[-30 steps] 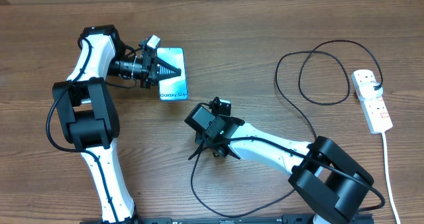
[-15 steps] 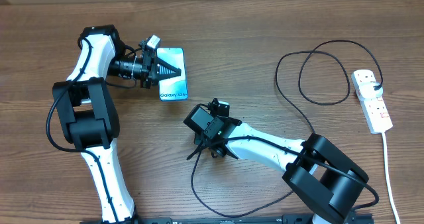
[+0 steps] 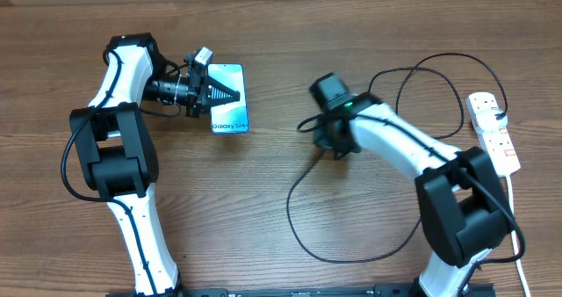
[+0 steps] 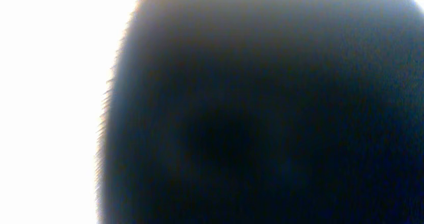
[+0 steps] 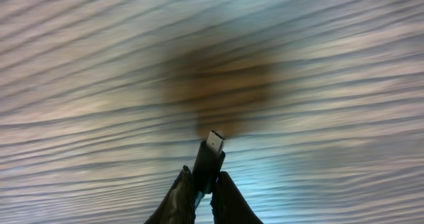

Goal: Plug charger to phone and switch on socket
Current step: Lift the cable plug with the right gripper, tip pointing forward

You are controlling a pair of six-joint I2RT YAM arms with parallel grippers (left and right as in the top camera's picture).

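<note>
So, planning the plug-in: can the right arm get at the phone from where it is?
Probably yes: bare table lies between the right gripper, shut on the charger, and the phone; the left gripper leaves its near end uncovered.

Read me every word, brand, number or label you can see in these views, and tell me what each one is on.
"Galaxy S24": on the light screen of the phone, overhead view; anything after it is too small to read.
On the power strip: any markings are too small to read.
On the charger connector, right wrist view: no text.
Left wrist view: blocked and dark, nothing to read.
</note>
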